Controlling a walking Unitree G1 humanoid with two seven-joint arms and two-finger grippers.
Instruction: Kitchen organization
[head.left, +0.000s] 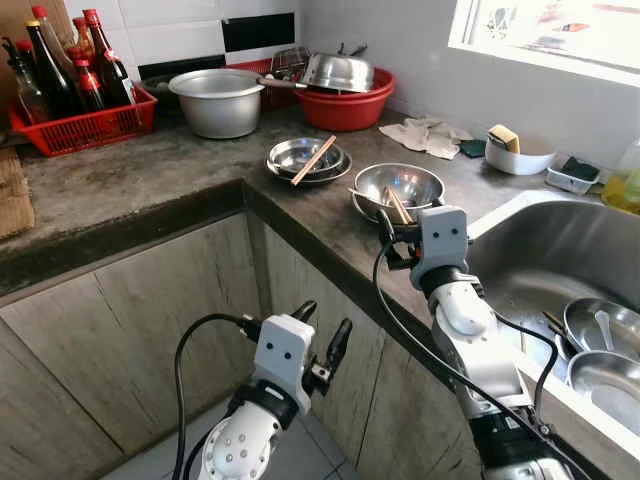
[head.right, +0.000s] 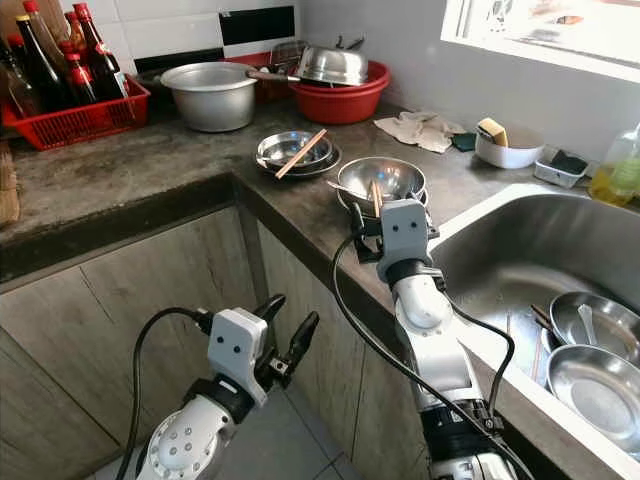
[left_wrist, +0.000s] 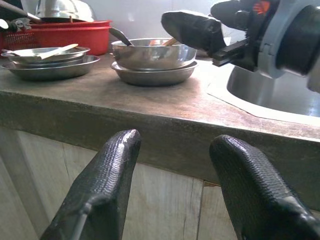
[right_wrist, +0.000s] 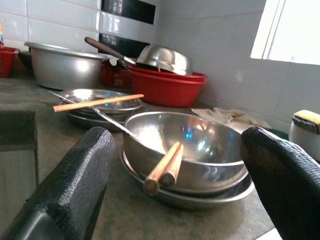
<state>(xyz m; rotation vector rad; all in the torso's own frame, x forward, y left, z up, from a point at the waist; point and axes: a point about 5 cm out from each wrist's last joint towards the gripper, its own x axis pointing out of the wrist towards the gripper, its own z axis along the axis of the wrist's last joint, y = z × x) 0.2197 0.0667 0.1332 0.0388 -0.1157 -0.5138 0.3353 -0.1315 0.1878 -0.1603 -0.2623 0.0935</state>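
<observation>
Grey countertop (head.left: 150, 170): steel bowls (head.left: 398, 186), pot (head.left: 217, 101), red crate (head.left: 85, 125).

Home kitchen: concrete counter (head.left: 150, 170), steel sink (head.left: 560, 250) with dishes, sauce bottles (head.left: 60, 65), tiled wall (head.left: 200, 25), wood-look cabinets (head.left: 130, 330).

Right arm extended forward and upward, its silver forearm rising to a white wrist block with a black cable looping beside it. Right gripper (right_wrist: 175, 165) held at counter height, its two black fingers (right_wrist: 70, 185) spread wide apart with nothing between them. Left arm bent low in front of the body, wrist angled upward and forward. Left gripper (head.left: 322, 345) near counter level, its two black fingers (left_wrist: 105, 185) parted and empty, pointing toward the counter edge.
</observation>
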